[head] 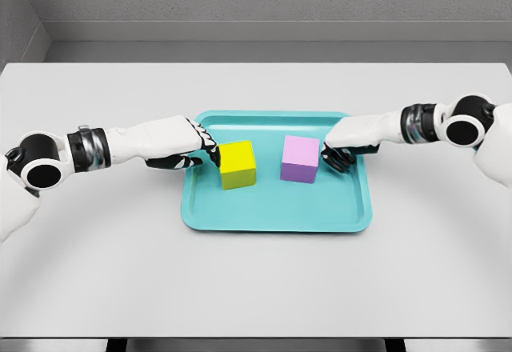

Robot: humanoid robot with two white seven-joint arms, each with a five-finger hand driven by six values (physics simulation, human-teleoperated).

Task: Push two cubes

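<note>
yellow cube [238, 164]: solid bright yellow, sitting flat, turned a bit so one corner faces fwd. sits just right of left hand [190, 146], fingertips at its upper-left edge, looks like touching. pink cube [300, 159]: pale pink top, purple-ish front, flat, roughly square-on. just left of right hand [342, 146], fingers against its right face. cubes apart w/ gap btwn, both btwn the 2 hands.
</note>
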